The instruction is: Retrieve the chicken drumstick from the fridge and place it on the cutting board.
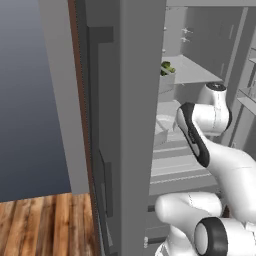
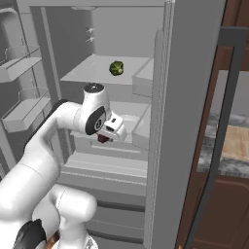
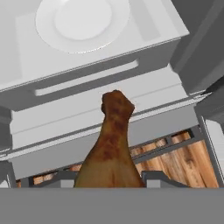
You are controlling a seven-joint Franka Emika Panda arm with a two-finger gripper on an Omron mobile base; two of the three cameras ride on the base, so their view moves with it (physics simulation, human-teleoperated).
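Drumstick location, left base camera: not resolvable. The arm (image 1: 210, 130) rises from the lower right of the frame and bends into the open fridge (image 1: 135, 125), presumably so the hand can work at shelf level. A green vegetable (image 1: 166, 67) sits on an upper shelf, upper middle of the frame, apart from the arm. Wood floor (image 1: 45, 220) at lower left.

Right base camera: the gripper (image 2: 103, 138) is at centre-left of the frame, in front of the middle shelves, with a small dark reddish-brown lump directly under it, which I take to be the drumstick (image 2: 102, 138). The green vegetable lies on the shelf above, upper middle. The cutting board (image 2: 238, 141) lies on the counter at the right edge, beyond the fridge's open door; the hand is well apart from it, so the carry is not yet made. Judgement: the arm must clear the fridge door before swinging right.

Hand camera: the drumstick fills the lower middle, thick end down between the fingertips (image 3: 155, 179), knob end pointing up the frame. Fingers are clenched on the meat; the grip near the fat end likely gives the pads the most to bite on. A white plate (image 3: 83, 22) rests on a shelf at upper left, not touching the drumstick. Floor boards show beneath, so the piece hangs free of any shelf.
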